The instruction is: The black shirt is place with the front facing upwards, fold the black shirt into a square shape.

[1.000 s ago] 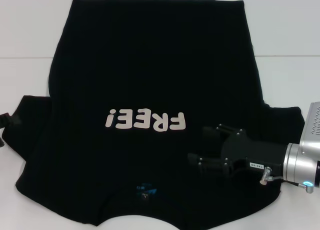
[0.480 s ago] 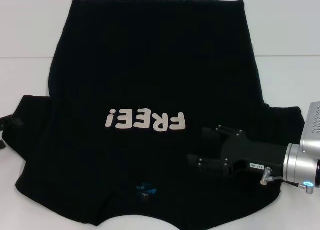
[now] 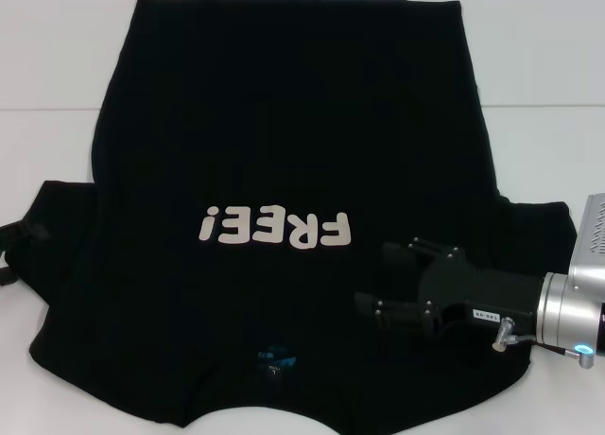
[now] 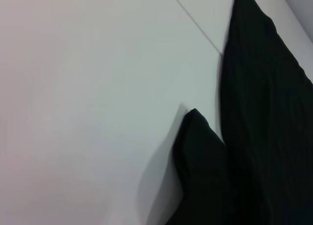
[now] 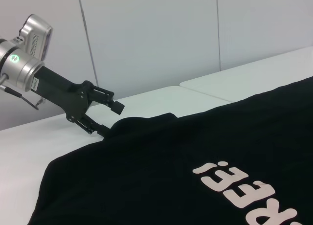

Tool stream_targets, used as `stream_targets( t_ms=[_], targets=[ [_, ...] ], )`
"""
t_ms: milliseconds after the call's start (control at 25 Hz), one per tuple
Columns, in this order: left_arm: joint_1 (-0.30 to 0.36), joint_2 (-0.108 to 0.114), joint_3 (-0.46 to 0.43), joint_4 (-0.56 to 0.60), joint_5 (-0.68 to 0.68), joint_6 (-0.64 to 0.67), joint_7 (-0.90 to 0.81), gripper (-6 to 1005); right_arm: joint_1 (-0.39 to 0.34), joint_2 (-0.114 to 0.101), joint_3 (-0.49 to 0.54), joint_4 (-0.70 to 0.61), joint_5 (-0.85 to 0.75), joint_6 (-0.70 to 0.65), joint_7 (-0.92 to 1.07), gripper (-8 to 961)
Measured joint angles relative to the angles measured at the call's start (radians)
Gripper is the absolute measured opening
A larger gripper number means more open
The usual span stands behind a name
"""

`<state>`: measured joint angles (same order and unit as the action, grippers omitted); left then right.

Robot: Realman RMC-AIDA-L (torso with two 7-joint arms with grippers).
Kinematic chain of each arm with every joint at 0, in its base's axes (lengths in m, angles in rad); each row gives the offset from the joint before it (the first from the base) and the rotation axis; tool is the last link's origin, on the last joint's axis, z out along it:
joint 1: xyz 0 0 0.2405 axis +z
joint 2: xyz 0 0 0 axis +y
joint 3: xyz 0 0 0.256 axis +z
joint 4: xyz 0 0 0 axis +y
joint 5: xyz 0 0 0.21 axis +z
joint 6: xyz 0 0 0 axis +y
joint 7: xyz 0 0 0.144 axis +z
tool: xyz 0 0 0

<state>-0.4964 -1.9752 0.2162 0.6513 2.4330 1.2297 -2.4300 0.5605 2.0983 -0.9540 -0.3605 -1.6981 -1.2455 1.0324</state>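
**Black T-shirt lies face up between two grippers**

While the white table (image 3: 558, 66) stretches across the whole scene with a thin seam running left to right at its far part, the large plain black short-sleeved cloth T-shirt (image 3: 293, 142) covers most of its middle. The shirt lies flat with its front up, hem at the far side and collar at the near edge, both sleeves spread out to left and right. Off-white "FREE!" lettering (image 3: 276, 229) sits near the shirt's centre, reading upside down from the robot's side, and a small blue neck label (image 3: 275, 359) shows just inside the collar.

Over the shirt's right shoulder area, just near and right of the lettering, the right gripper (image 3: 383, 279) reaches in from the right on its silver wrist, black fingers (image 3: 399, 253) spread apart with nothing between them. At the far left, the left gripper (image 5: 113, 119) meets the tip of the left sleeve; the right wrist view shows its fingers apart, one above the sleeve's edge and one low beside it, not closed on the cloth.
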Motion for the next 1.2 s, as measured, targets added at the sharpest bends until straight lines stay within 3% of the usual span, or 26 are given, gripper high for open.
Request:
stream_targets(
  t_ms=[1200],
  targets=[
    [-0.019, 0.006, 0.018, 0.011, -0.001, -0.025, -0.001, 948, -0.001, 0.000, 0.000, -0.001, 0.005, -0.003, 0.000, 913]
  ],
)
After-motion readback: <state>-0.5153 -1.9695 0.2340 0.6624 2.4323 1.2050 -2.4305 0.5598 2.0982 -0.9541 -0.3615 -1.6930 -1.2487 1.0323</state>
